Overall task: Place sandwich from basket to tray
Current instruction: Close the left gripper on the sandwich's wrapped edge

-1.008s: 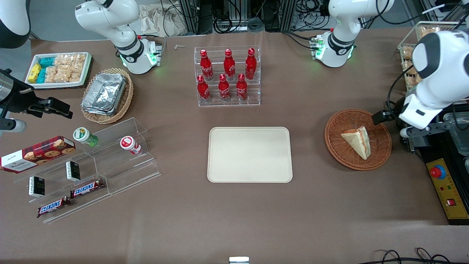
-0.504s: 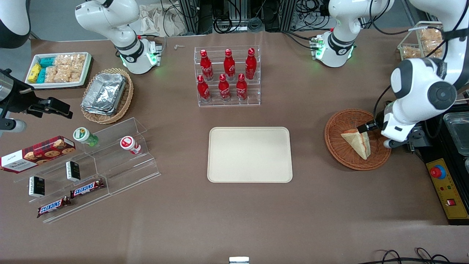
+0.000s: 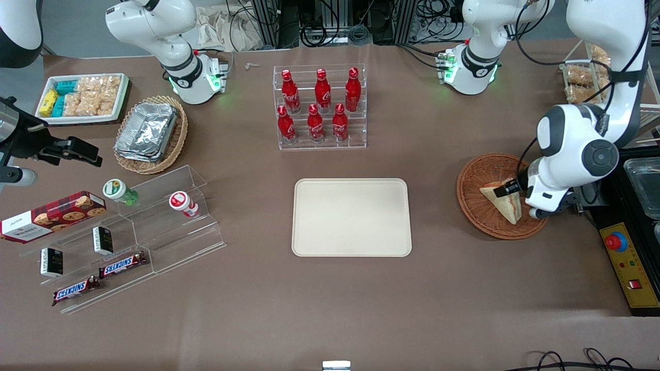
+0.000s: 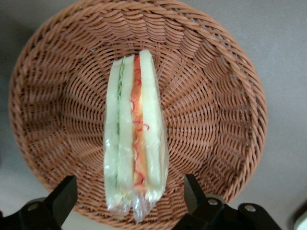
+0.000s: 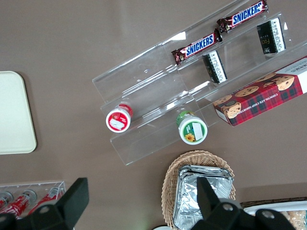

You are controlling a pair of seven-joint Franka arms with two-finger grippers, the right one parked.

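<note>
From the front, the sandwich [image 3: 501, 201] lies in the round reddish-brown basket [image 3: 477, 206] toward the working arm's end of the brown surface [image 3: 330, 309]. The cream tray [image 3: 351, 217] sits well apart from the basket, near the middle of the surface and nearer the camera than the clear rack of red bottles [image 3: 319, 107]. The left arm's tool [image 3: 508, 189] hangs directly over the sandwich inside the basket's rim, with one dark fingertip showing against the bread; from here it is unclear whether it touches. In the left wrist view the sandwich [image 4: 135, 143] stands on edge in clear wrap, white bread with green and red filling lines running along its length, resting on the weave of the basket [image 4: 216, 96]. The tool [image 4: 129, 196] is spread wide, its two dark fingers [image 4: 62, 199] standing on either side of the sandwich's narrow end with clear gaps, gripping nothing. In the right wrist view a corner of the tray [image 5: 14, 115] shows beside a clear stepped display stand [image 5: 158, 91] carrying chocolate bars [image 5: 199, 45].
</note>
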